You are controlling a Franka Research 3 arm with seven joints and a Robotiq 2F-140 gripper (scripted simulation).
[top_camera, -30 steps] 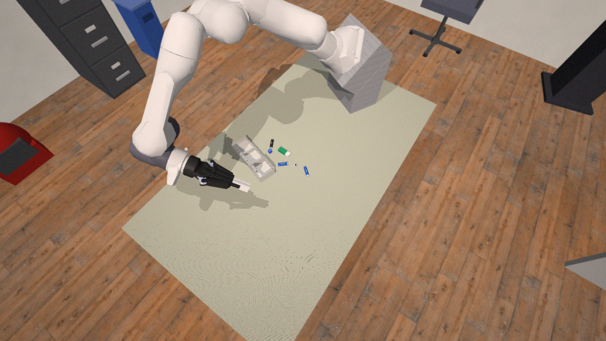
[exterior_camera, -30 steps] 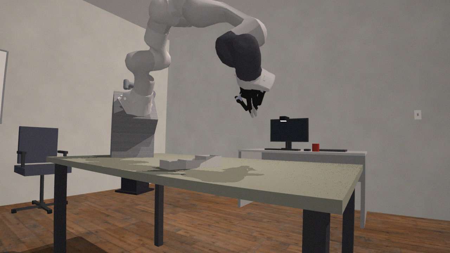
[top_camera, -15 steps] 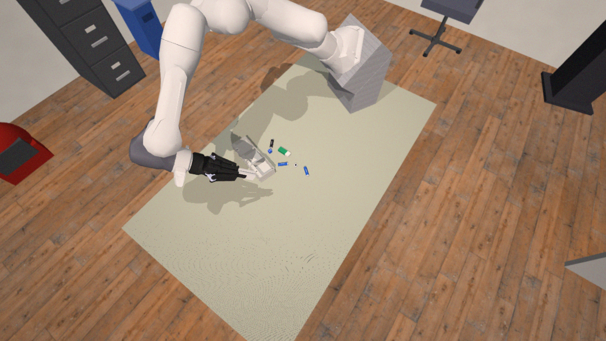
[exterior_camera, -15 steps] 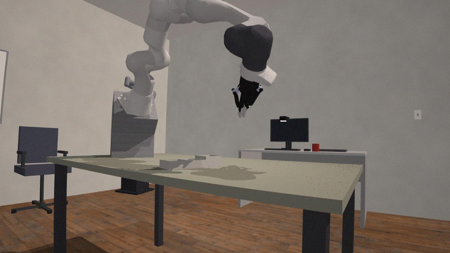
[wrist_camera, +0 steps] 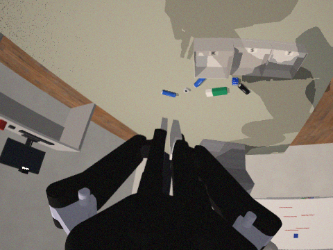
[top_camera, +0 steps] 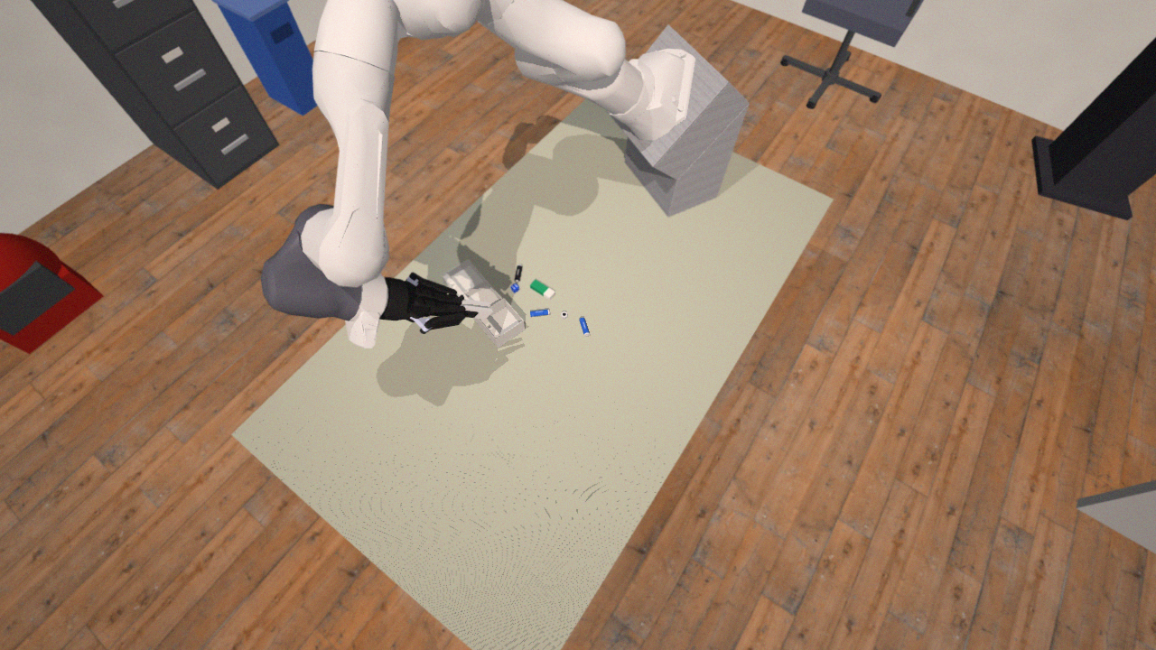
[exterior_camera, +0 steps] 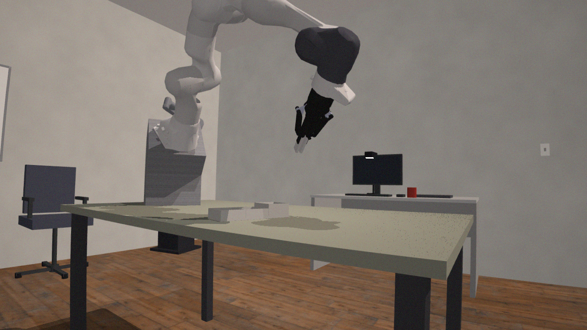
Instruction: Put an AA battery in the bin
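Note:
Three grey bins in a row [top_camera: 485, 302] stand on the table; they also show in the wrist view [wrist_camera: 250, 62] and the side view [exterior_camera: 248, 211]. I can read two of their marks, K and S; I cannot read the third. Blue batteries lie beside them: one [top_camera: 539, 312] close to the bins and one [top_camera: 583, 325] farther out. A blue die lies [top_camera: 515, 286] by the bin row. In the wrist view they are here: [wrist_camera: 200, 82], [wrist_camera: 169, 94], [wrist_camera: 235, 80]. My gripper [exterior_camera: 300, 146] hangs high above the table, tilted, over the bin row's near side. It is shut with nothing between the fingers.
A green and white eraser [top_camera: 542, 288], a black cylinder [top_camera: 517, 272] and a tiny round thing [top_camera: 564, 313] lie among the batteries. The grey robot pedestal [top_camera: 686, 145] stands at the table's far end. A desk with a monitor [exterior_camera: 377, 170] stands behind the table.

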